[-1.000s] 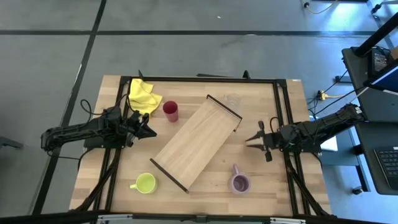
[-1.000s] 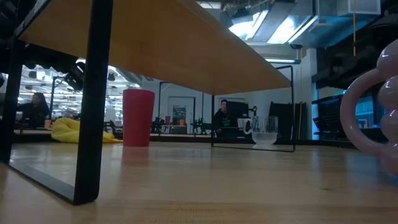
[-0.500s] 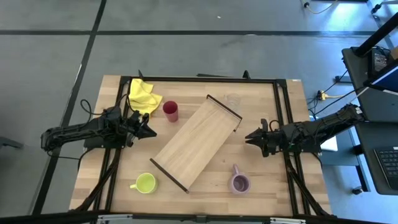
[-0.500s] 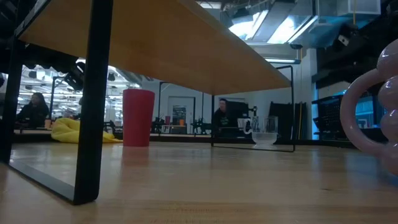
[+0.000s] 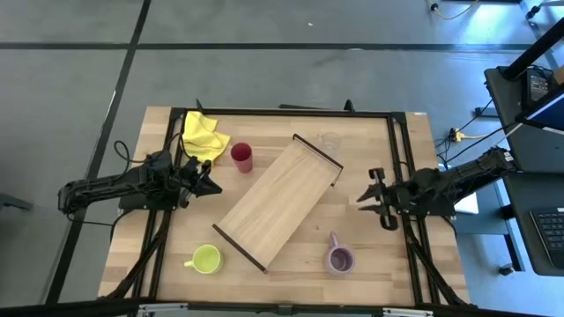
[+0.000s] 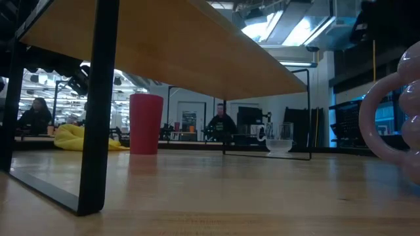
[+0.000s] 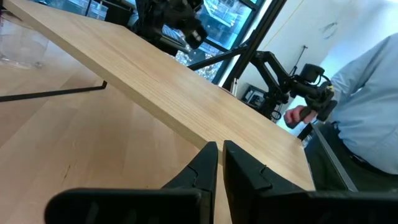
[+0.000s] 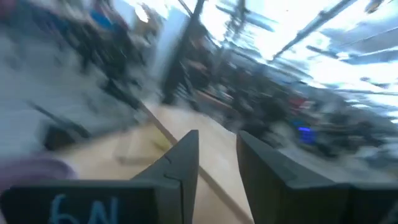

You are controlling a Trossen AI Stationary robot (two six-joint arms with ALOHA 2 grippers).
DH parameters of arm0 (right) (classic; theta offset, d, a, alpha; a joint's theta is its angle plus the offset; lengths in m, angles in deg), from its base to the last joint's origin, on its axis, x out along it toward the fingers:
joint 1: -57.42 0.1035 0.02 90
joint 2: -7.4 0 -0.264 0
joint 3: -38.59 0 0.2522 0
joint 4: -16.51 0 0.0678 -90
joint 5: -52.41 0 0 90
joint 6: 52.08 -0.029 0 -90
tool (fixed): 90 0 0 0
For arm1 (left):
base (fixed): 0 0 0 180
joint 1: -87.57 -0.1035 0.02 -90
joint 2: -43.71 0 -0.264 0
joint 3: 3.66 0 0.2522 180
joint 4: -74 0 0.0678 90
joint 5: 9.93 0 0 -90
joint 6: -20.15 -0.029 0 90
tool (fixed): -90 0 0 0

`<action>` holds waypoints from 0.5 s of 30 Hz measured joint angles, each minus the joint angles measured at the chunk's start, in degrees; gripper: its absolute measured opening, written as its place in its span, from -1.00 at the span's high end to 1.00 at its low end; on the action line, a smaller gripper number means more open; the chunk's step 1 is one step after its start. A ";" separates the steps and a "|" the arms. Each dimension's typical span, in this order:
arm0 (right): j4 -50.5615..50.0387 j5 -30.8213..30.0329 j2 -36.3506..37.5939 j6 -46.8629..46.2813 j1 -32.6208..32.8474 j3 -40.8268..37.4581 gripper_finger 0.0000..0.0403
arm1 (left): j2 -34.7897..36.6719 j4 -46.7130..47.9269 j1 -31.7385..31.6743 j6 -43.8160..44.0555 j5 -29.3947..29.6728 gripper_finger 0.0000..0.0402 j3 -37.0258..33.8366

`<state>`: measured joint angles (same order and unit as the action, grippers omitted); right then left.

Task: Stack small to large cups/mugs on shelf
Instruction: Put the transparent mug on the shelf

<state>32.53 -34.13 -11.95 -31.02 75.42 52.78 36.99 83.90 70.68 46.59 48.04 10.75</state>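
Note:
The shelf (image 5: 275,202) is a long light-wood board lying slantwise mid-table, raised on thin dark end frames (image 6: 98,111). The dark red tumbler (image 5: 241,157) stands upright just beyond its left side. The lime-yellow mug (image 5: 206,259) sits near the front left, and the lilac mug (image 5: 339,258) near the front right. My left gripper (image 5: 211,182) is shut and level at the table's left, pointing at the shelf (image 7: 174,93), holding nothing. My right gripper (image 5: 363,197) hovers open at the table's right, beside the shelf's far end, with nothing between its fingers (image 8: 186,155).
A yellow cloth (image 5: 203,134) lies at the far left corner. A clear glass (image 5: 330,141) stands beyond the shelf's far end. A dark frame (image 5: 397,158) runs around the tabletop. Bare wood lies between the shelf and the lilac mug. A person's sleeve (image 7: 367,93) shows beyond the table.
My right gripper has tipped its fingers upward and risen a little, staying at the table's right side with its gap unchanged. The cups and the shelf have stayed where they were.

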 joint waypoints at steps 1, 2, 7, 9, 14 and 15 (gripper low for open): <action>1.04 1.64 -0.04 0.47 0.00 0.00 0.45 | 0.00 -0.01 0.00 0.00 0.00 0.91 0.00; 3.17 2.60 -0.06 1.61 0.00 0.00 0.45 | 0.00 -0.01 0.00 -0.01 0.00 0.91 0.00; 27.83 -1.39 0.04 -0.63 -0.23 0.00 0.45 | 0.00 -0.02 0.00 0.00 0.00 0.91 0.00; 36.58 -5.66 0.02 -1.28 -0.68 0.00 0.45 | 0.00 -0.02 -0.01 -0.01 0.00 0.91 0.00; 49.82 -14.21 0.00 -6.35 -2.28 0.00 0.45 | 0.00 -0.01 0.00 0.00 0.00 0.91 0.00; 52.47 -14.27 0.00 -8.57 -2.77 0.00 0.45 | -0.01 -0.01 0.00 0.00 0.00 0.91 0.00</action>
<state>85.00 -48.40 -11.95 -39.59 72.65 52.78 36.98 83.90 70.68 46.59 48.04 10.75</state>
